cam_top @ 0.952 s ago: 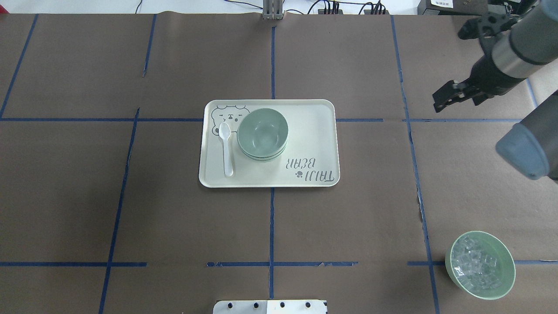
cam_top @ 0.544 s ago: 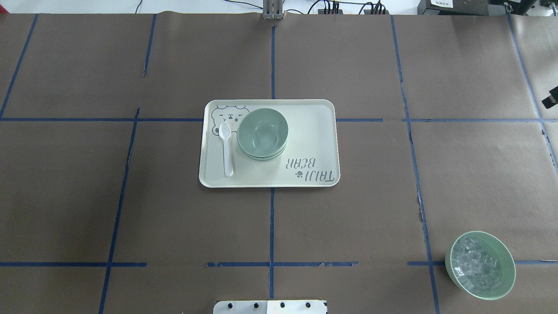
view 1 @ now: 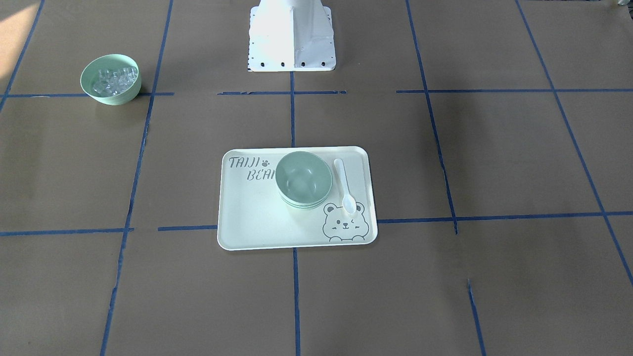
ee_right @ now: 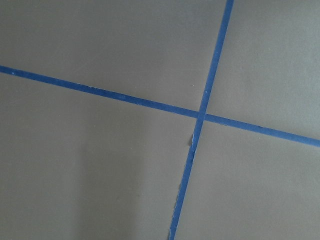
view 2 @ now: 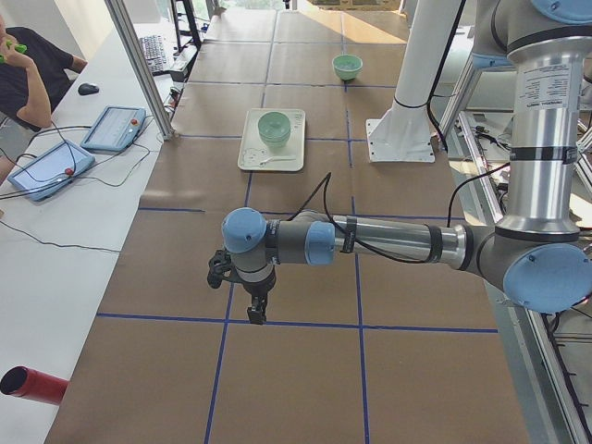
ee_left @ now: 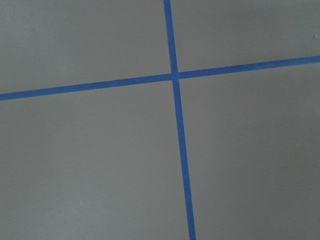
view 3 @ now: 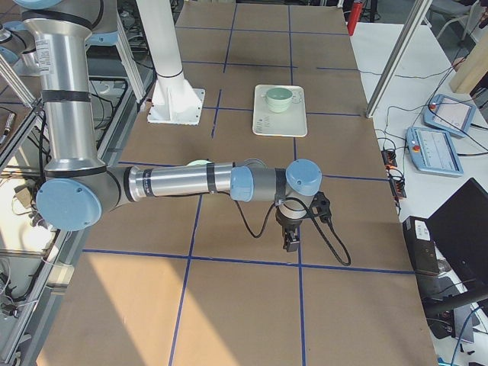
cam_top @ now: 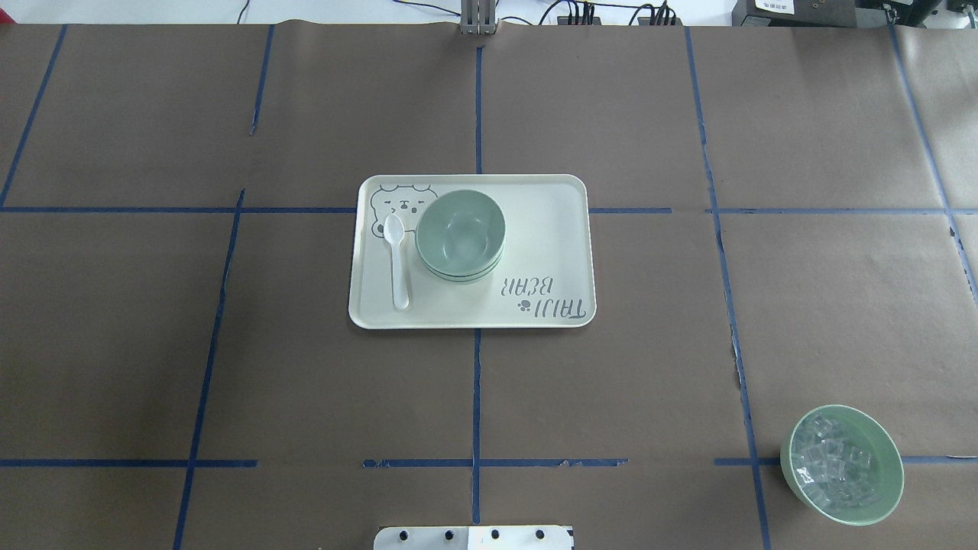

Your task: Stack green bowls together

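Note:
The green bowls [cam_top: 461, 233] sit nested in one stack on the pale bear-print tray [cam_top: 542, 229] at the table's middle; rims of lower bowls show under the top one. The stack also shows in the front view [view 1: 303, 179] and in both side views [view 2: 274, 127] [view 3: 279, 97]. My left gripper [view 2: 254, 310] hangs point-down over bare paper far from the tray, seen only from the left side. My right gripper [view 3: 291, 242] does the same at the other end. I cannot tell whether either is open or shut. Both wrist views show only brown paper and blue tape.
A white spoon [cam_top: 397, 260] lies on the tray beside the stack. A separate green bowl of clear cubes [cam_top: 841, 464] stands near the robot's base on its right. The white robot base [view 1: 292, 37] is at the near edge. Operators' tablets [view 2: 111, 128] lie on the side bench.
My right arm has swung out of the overhead view past its right edge. The bowl stack, spoon, tray and cube bowl have not moved.

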Available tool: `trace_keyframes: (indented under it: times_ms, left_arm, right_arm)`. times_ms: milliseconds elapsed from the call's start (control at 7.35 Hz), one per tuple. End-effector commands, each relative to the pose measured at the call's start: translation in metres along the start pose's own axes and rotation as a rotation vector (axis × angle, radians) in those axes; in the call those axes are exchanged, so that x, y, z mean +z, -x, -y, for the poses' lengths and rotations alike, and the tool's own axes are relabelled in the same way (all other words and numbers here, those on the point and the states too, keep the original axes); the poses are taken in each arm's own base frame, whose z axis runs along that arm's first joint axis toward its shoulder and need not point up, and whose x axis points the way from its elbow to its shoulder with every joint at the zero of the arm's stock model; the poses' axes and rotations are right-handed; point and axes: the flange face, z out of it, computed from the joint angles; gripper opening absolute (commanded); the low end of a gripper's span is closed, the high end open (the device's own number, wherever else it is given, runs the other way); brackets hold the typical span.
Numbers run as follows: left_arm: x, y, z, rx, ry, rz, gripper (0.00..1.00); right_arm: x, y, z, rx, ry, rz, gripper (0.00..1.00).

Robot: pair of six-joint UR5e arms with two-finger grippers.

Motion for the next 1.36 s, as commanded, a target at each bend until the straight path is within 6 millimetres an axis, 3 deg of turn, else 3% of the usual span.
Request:
trace_keyframes:
  times_ms: [0, 272, 544, 1224]
  left_arm:
    - [0.001, 0.001, -0.003, -0.006, 0.003, -0.003, 1.00]
    - [0.001, 0.001, -0.002, -0.008, 0.002, -0.003, 1.00]
    - [0.001, 0.001, -0.003, -0.009, 0.002, -0.003, 1.00]
    - [0.002, 0.002, -0.003, -0.012, 0.003, -0.003, 1.00]
  right_arm:
    - [0.009, -0.038, -0.023, 0.066, -0.002, 0.006, 1.00]
    - [0.011, -0.060, -0.044, 0.114, -0.013, 0.038, 1.00]
    - [0.012, -0.081, -0.079, 0.080, -0.047, 0.080, 1.00]
    - [0.013, -0.089, -0.087, 0.109, -0.046, 0.078, 1.00]
